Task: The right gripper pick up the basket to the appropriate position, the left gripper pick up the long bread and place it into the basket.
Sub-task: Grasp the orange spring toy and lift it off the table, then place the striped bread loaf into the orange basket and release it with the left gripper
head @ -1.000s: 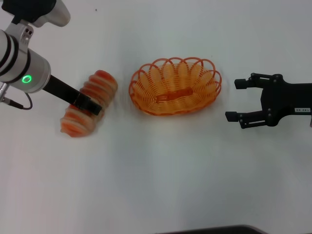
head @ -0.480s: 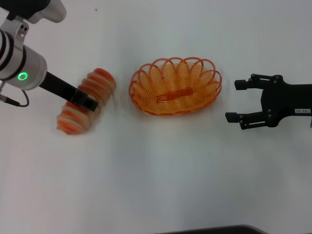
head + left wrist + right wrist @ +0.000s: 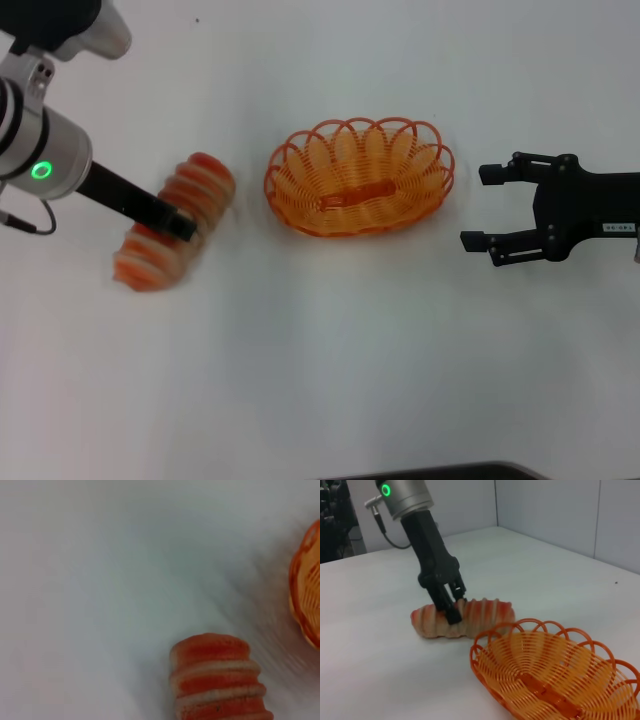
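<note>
The long bread [image 3: 203, 183], cream-tan with orange-red stripes, lies slanted left of the basket [image 3: 358, 190]. My left gripper [image 3: 178, 222] is shut across the loaf's middle. The right wrist view shows its fingers [image 3: 451, 607] clamped on the loaf [image 3: 482, 612], low over the table. The left wrist view shows one end of the loaf [image 3: 217, 680] and the basket's edge [image 3: 307, 600]. The oval orange wire basket stands empty at the table's middle. My right gripper [image 3: 478, 206] is open, just right of the basket and apart from it.
The white table [image 3: 330, 360] bears nothing else. A grey wall [image 3: 560, 515] rises beyond the table's far edge in the right wrist view. A dark edge [image 3: 430, 472] runs along the front.
My left gripper has moved a little to the left and toward the front, carrying the loaf with it, away from the basket. The right arm and basket have not moved.
</note>
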`<state>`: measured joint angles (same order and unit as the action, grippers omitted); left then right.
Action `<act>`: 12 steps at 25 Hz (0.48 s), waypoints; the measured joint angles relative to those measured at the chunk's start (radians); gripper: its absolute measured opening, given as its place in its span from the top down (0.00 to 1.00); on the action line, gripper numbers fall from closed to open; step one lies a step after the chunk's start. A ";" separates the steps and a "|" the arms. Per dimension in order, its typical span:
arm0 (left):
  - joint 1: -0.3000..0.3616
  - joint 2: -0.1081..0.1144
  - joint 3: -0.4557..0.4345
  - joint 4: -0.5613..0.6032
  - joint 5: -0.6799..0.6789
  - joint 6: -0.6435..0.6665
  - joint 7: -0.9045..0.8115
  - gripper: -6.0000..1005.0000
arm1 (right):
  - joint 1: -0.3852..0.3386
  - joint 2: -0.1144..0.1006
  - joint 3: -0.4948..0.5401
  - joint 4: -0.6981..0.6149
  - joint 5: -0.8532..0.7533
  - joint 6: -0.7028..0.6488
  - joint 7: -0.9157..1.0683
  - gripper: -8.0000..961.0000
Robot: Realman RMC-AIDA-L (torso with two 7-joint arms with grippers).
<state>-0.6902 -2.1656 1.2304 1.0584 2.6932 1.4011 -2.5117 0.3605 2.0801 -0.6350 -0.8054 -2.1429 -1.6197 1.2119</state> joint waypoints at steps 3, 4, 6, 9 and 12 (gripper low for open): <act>0.043 -0.002 -0.012 0.025 -0.009 -0.005 0.003 0.51 | 0.002 0.000 0.000 0.000 0.000 0.001 0.000 0.01; 0.052 -0.002 -0.017 0.035 -0.010 -0.008 0.006 0.52 | 0.003 -0.001 0.000 0.000 0.000 0.001 0.000 0.01; 0.069 0.000 -0.039 0.082 -0.015 -0.009 0.011 0.54 | 0.006 -0.002 0.000 0.000 0.000 0.001 0.000 0.01; 0.073 0.001 -0.049 0.149 -0.019 0.015 0.014 0.56 | 0.010 -0.004 0.000 0.000 0.000 0.000 0.000 0.01; 0.058 0.003 -0.049 0.203 -0.022 0.063 0.040 0.58 | 0.011 -0.005 0.000 0.000 0.000 0.000 0.000 0.01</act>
<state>-0.6323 -2.1631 1.1819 1.2613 2.6710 1.4644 -2.4721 0.3711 2.0747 -0.6349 -0.8054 -2.1428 -1.6195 1.2119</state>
